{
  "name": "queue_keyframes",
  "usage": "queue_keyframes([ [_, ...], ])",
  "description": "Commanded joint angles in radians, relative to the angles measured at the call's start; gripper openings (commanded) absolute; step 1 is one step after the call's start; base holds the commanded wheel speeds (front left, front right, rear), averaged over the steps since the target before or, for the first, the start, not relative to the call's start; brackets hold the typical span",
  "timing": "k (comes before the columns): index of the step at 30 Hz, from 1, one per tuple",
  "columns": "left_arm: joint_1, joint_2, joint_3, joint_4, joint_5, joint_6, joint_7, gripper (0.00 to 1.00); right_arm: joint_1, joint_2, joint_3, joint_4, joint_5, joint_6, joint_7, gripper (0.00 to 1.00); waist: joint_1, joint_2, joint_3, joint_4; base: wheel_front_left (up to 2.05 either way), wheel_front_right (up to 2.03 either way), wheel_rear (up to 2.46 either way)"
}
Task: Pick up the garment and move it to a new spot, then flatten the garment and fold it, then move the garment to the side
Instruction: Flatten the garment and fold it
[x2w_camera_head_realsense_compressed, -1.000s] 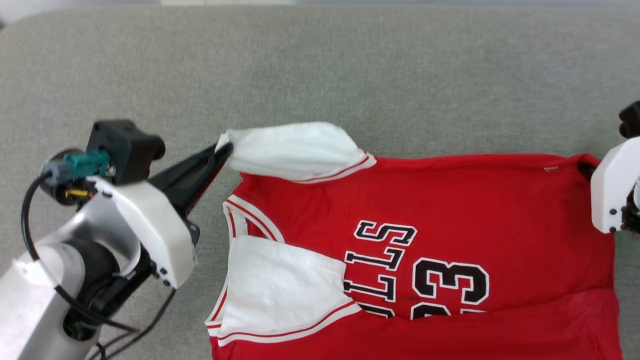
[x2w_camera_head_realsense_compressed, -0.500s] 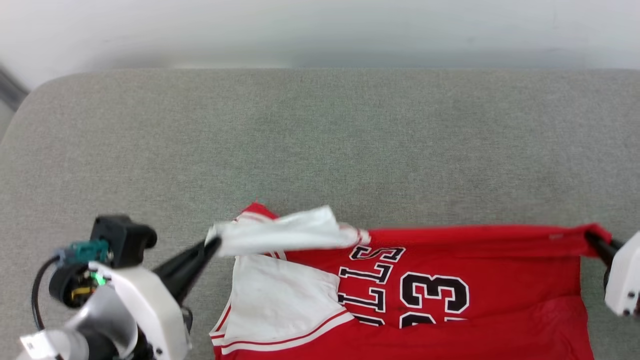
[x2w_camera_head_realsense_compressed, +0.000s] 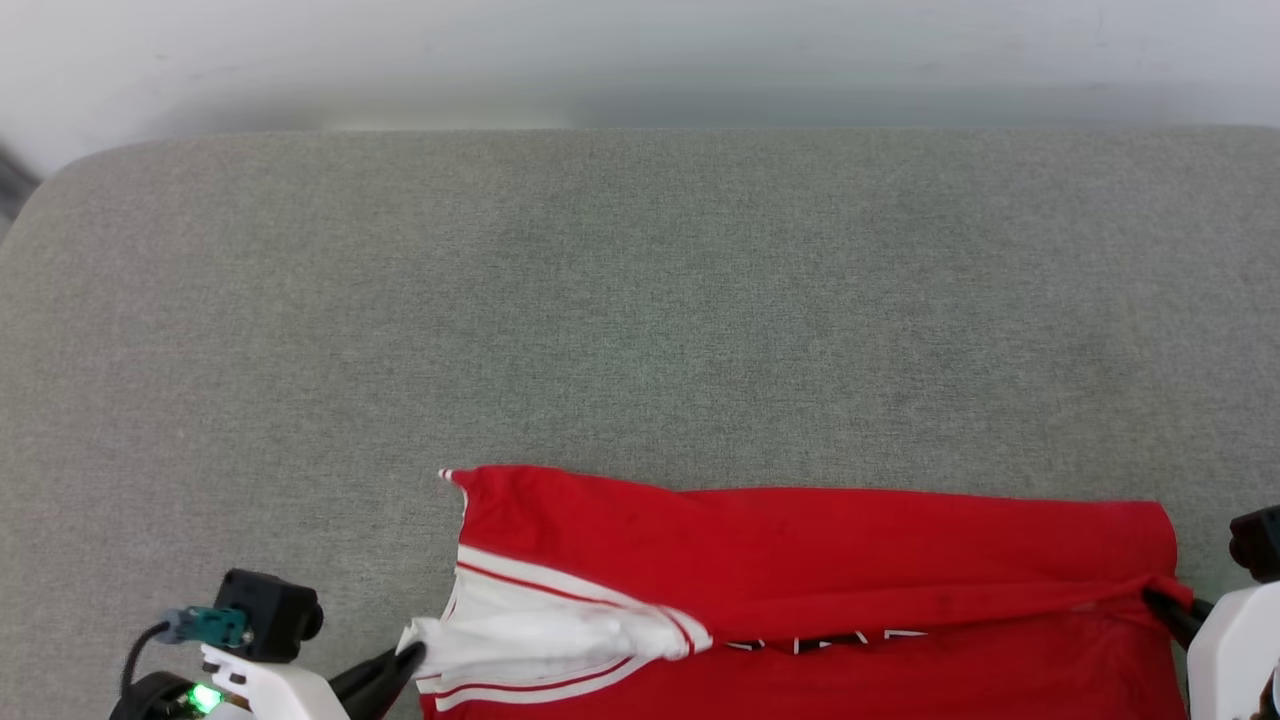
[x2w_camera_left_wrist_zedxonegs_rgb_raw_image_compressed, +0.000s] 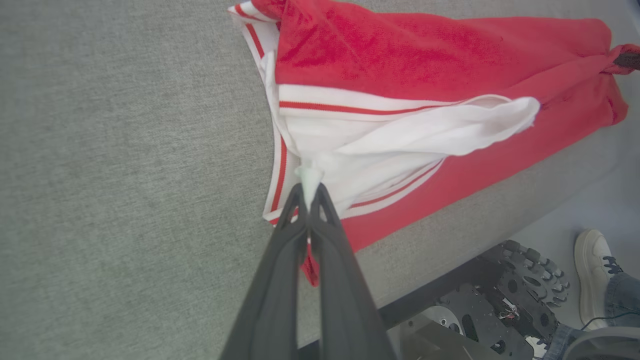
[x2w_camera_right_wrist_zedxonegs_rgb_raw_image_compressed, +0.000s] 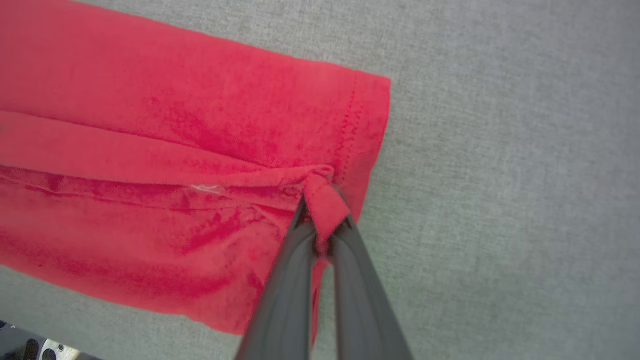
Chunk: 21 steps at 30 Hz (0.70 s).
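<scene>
Folding is under way. Nearest, at the near edge of the grey woven cushion (x2w_camera_head_realsense_compressed: 640, 300), the left gripper (x2w_camera_head_realsense_compressed: 405, 655) is clamped tight on the tip of the white short sleeve (x2w_camera_head_realsense_compressed: 540, 635), and the right gripper (x2w_camera_head_realsense_compressed: 1160, 600) pinches a corner of the red hem (x2w_camera_right_wrist_zedxonegs_rgb_raw_image_compressed: 325, 200). Stretched between them, the red jersey T-shirt with striped trim (x2w_camera_head_realsense_compressed: 800, 540) lies along the cushion's near edge, its far side doubled over toward that edge so only slivers of black lettering (x2w_camera_head_realsense_compressed: 800, 643) peek out. I judge this lengthwise fold nearly laid; letting go, further folds and the move aside remain. Off the cushion's near edge, the left wrist view adds a dark wheeled base (x2w_camera_left_wrist_zedxonegs_rgb_raw_image_compressed: 500, 305) and a person's white shoe (x2w_camera_left_wrist_zedxonegs_rgb_raw_image_compressed: 592, 265); the right wrist view shows hem stitching lying flat beyond its fingers.
</scene>
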Motion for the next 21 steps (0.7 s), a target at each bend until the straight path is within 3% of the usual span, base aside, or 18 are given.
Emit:
queue_keyframes([
  [1, 0.003, -0.006, -0.008, 0.02, 0.012, -0.003, 0.001, 0.0, 0.013, -0.016, 0.015, 0.01, -0.005, -0.001, -0.015, 0.0, 0.0, -0.0001, 0.003, 0.001, 0.0, 0.0, 0.0],
  [13, -0.06, -0.075, -0.09, 0.152, 0.066, -0.059, -0.032, 0.0, -0.024, -0.064, 0.139, 0.065, 0.034, -0.001, -0.063, 0.0, 0.0, -0.0001, 0.014, 0.005, 0.0, 0.0, 0.0],
  [14, -0.063, -0.077, -0.096, 0.162, 0.073, -0.06, -0.034, 0.32, -0.024, -0.066, 0.146, 0.068, 0.039, -0.001, -0.065, 0.11, 0.0, -0.0001, 0.011, 0.004, 0.0, 0.0, 0.0],
  [15, -0.064, -0.079, -0.1, 0.171, 0.079, -0.062, -0.039, 0.91, -0.026, -0.069, 0.153, 0.07, 0.04, 0.0, -0.069, 1.0, 0.0, -0.0001, 0.007, 0.003, 0.0, 0.0, 0.0],
  [16, -0.064, -0.083, -0.103, 0.18, 0.081, -0.065, -0.043, 1.0, -0.03, -0.068, 0.158, 0.073, 0.049, 0.0, -0.07, 1.0, 0.0, -0.0001, 0.001, 0.002, 0.0, 0.0, 0.0],
  [21, -0.073, -0.1, -0.088, 0.191, 0.089, -0.075, -0.101, 1.0, -0.057, -0.077, 0.151, 0.043, 0.088, -0.001, -0.072, 1.0, 0.0, -0.0001, -0.037, -0.004, 0.0, 0.0, 0.0],
])
